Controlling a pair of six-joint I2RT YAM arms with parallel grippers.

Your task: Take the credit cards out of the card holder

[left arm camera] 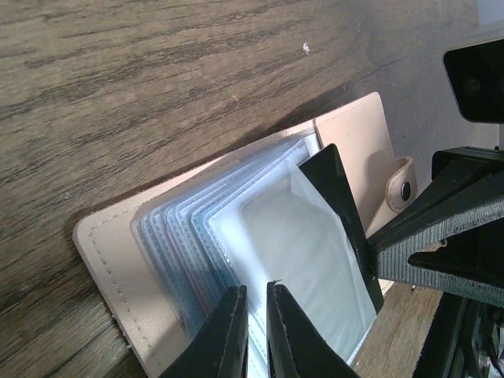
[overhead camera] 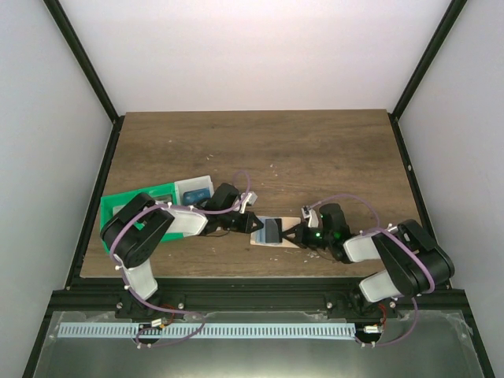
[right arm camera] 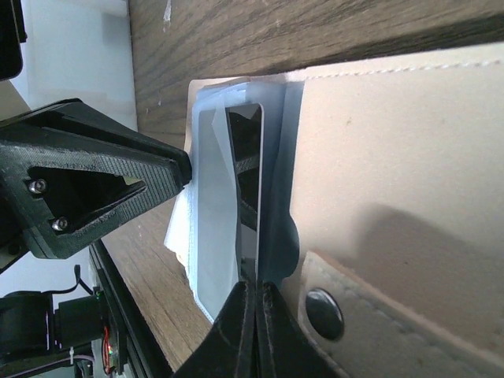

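Observation:
The tan card holder (overhead camera: 272,232) lies open on the wooden table between my two grippers. In the left wrist view its cover (left arm camera: 106,244) carries a fan of clear sleeves (left arm camera: 299,244). My left gripper (left arm camera: 256,287) is nearly shut on the near edge of the sleeves. My right gripper (right arm camera: 256,285) is shut on the thin edge of a black card beside the snap strap (right arm camera: 324,313), drawing it out of its sleeve. One right finger (left arm camera: 335,197) shows against that card. The black card is partly out of its sleeve; a thin reddish line shows among the sleeves.
A green compartment tray (overhead camera: 126,206) and a translucent white box (overhead camera: 194,191) with something bluish inside stand left of the left arm. The black front rail (overhead camera: 252,295) runs along the near table edge. White walls close in the sides and the back.

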